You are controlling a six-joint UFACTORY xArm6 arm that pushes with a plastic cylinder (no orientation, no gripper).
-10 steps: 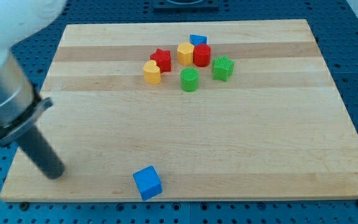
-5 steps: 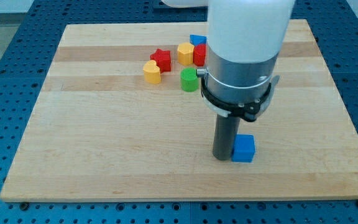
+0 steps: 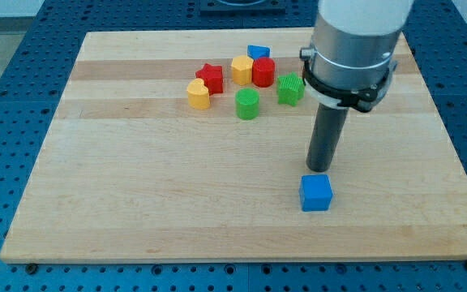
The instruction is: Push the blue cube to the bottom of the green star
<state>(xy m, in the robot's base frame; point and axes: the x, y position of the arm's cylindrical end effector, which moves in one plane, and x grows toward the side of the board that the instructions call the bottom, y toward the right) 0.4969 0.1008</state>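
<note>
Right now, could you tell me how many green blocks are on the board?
2: the green star at the cluster's right end, just left of the rod, and the green cylinder at the cluster's bottom edge. None looks hidden.

From my end the counter [image 3: 136,186] is pale wood with visible grain in lighter and darker strips, smooth and matt, sitting on a blue perforated metal-looking base [image 3: 23,73]. The blue cube [image 3: 315,193] looks like matt plastic, the green star [image 3: 290,89] has a ribbed surface, and my tip [image 3: 319,168] is dull dark rubbery-looking stuff under a grey metallic collar [image 3: 351,57].

Bright even light, soft shadows, sharp focus throughout.
</note>
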